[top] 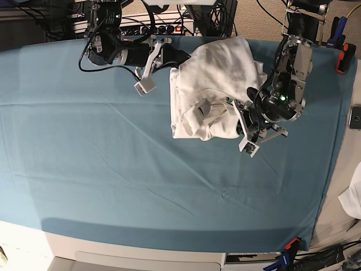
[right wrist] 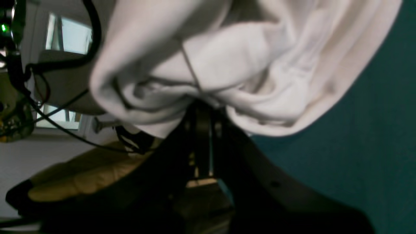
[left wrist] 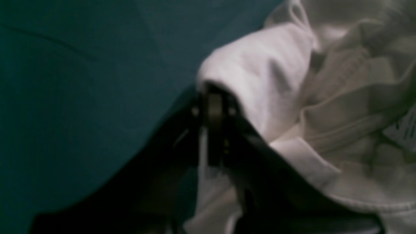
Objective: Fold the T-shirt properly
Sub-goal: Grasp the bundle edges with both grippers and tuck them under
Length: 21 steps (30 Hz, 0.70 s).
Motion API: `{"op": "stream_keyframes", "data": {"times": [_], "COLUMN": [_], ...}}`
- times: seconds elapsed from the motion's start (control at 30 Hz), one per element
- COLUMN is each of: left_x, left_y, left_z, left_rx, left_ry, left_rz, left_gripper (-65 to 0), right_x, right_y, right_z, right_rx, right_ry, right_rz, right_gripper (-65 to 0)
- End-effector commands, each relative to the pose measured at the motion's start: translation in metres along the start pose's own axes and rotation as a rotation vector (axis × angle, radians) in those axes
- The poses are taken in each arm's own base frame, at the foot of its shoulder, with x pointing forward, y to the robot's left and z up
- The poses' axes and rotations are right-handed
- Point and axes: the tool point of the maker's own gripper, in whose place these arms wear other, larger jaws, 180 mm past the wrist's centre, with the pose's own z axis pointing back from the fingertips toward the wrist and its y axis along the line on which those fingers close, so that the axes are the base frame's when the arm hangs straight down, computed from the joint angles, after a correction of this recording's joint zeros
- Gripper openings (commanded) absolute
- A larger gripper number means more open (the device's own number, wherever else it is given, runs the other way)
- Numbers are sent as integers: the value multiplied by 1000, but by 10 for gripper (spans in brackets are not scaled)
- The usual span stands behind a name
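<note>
The white T-shirt (top: 217, 79) lies bunched and partly folded on the teal cloth (top: 113, 164), at the back middle of the table. My right gripper (top: 180, 61) reaches in from the back left and is shut on a fold of the shirt's left edge; in the right wrist view its jaws (right wrist: 202, 107) pinch bunched white fabric (right wrist: 227, 65) lifted off the cloth. My left gripper (top: 232, 108) is at the shirt's lower right edge. In the left wrist view it (left wrist: 213, 97) is shut on a white fold (left wrist: 253, 71), beside hems and a label.
The teal cloth covers most of the table. A small white scrap (top: 352, 200) and a phone (top: 355, 117) lie off its right edge. Orange clamps sit at the back right (top: 342, 56) and front right (top: 291, 244). Cables and electronics (top: 163, 25) line the back edge.
</note>
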Motion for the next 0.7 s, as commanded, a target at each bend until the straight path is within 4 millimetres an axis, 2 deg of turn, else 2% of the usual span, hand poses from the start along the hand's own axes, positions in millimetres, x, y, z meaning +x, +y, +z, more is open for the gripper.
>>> {"op": "stream_keyframes", "data": {"times": [0.0,0.33,0.37,0.43,0.5,0.6,0.67], "left_x": [18,27,27,27,28,33,37], "left_y": [3,8,8,8,8,14,21], "left_z": [4,5,5,5,5,6,8], "left_rx": [2,21,20,20,22,44,75], "left_ry": [-56,-83,-83,-83,-83,-84,-79], "left_rz": [-10,-14,-14,-14,-15,-31,-50], "left_gripper": [-650,-650,-639,-525,-463,-454,-454], "right_x": [9,5,5,5,5,5,5], "right_y": [4,0,0,0,0,0,0], "right_z": [2,2,2,2,2,2,2], "right_rx": [8,-11,-12,-11,-12,-12,-12], "right_ry": [-29,-10,-10,-8,-8,-8,-7], "right_rz": [22,25,25,25,25,25,26], "right_gripper": [-637,-628,-627,-616,-572,-499,-493]}}
